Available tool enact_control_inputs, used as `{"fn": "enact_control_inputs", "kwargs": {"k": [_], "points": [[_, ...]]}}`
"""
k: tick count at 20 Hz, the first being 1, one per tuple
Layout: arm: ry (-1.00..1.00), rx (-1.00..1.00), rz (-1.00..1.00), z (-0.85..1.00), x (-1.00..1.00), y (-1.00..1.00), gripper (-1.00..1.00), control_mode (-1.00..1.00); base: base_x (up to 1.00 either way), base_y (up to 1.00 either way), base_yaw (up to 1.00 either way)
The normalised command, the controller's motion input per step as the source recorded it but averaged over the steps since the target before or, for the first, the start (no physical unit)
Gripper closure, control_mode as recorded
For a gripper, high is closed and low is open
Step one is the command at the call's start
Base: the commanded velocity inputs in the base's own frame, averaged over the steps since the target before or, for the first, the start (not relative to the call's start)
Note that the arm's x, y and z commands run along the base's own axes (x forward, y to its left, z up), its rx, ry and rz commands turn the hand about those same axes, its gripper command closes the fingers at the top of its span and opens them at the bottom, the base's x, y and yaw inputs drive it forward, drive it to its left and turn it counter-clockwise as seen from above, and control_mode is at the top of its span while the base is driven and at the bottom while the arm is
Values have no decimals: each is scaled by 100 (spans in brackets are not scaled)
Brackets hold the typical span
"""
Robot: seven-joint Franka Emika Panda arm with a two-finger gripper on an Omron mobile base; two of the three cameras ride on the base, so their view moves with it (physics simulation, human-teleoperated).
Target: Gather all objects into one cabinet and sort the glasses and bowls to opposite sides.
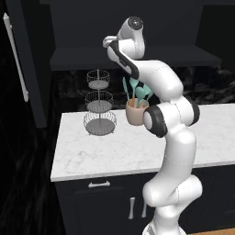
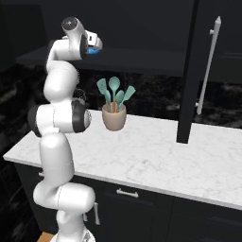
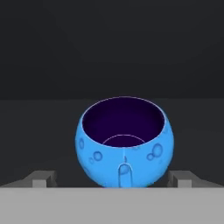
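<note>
A small bright blue bowl [image 3: 124,144] with a dark inside stands upright on the dark shelf [image 3: 43,131] of the black wall cabinet [image 1: 92,58]. My gripper [image 3: 111,179] is open, with one fingertip on each side of the bowl's lower half. I cannot tell whether they touch it. In the right base view the arm reaches up to the shelf, and the hand [image 2: 92,41] sits right at the blue bowl [image 2: 96,49]. The cabinet's tall door [image 2: 189,71] stands open, showing its long silver bar handle [image 2: 208,66]. The glasses are out of view.
On the white marble counter [image 1: 114,151] stand a beige pot of teal utensils [image 1: 136,110] and a three-tier wire stand [image 1: 98,103]. An open cabinet door [image 1: 25,59] hangs at the left. Black drawer fronts [image 2: 132,198] run below the counter.
</note>
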Motion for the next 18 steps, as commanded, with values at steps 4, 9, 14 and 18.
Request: {"fn": "enact_control_inputs", "kwargs": {"k": [4,9,14,18], "points": [[0,0,0,0,13,0,-100,-100,0,0,0],[0,0,0,0,1,0,-100,-100,0,0,0],[0,4,0,-2,0,0,-100,-100,0,0,0],[0,8,0,-5,0,1,100,-100,0,0,0]]}}
